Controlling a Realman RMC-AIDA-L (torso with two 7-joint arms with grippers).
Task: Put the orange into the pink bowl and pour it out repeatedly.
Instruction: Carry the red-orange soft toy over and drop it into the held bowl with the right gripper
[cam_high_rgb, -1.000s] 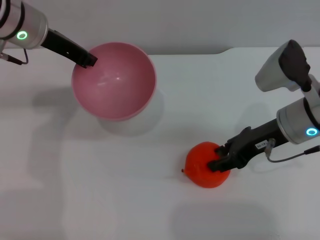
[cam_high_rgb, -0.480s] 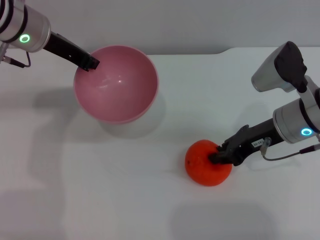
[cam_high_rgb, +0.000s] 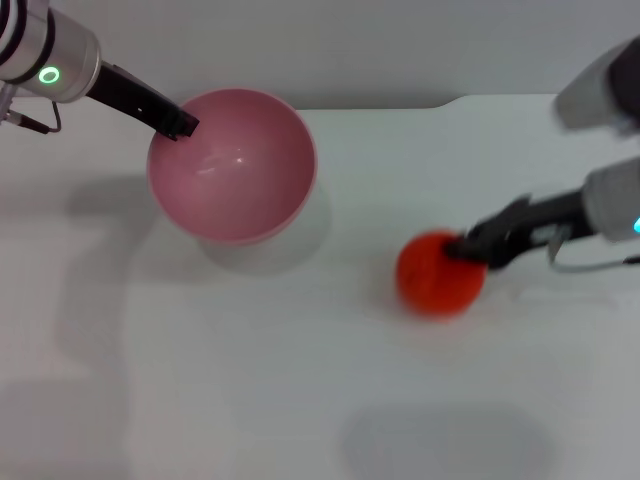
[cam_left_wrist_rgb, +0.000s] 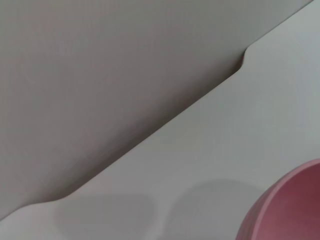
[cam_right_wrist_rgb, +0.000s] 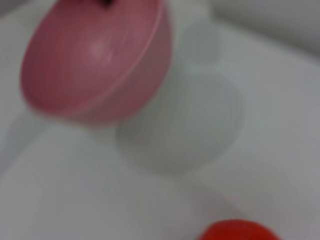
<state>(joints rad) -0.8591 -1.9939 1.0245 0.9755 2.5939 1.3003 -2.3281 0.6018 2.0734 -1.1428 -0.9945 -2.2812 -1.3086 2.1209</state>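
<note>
Now we see the right gripper (cam_high_rgb: 466, 247) closed on the orange (cam_high_rgb: 437, 274), at four o'clock from the pink bowl (cam_high_rgb: 232, 165); the left gripper (cam_high_rgb: 180, 126) clamps its ten-o'clock rim, tilted, presumably to receive.

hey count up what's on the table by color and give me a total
Pink: 1, the pink bowl, rim held by the left hand
Orange: 1, the orange, gripped by the right hand
Total: 2
</note>
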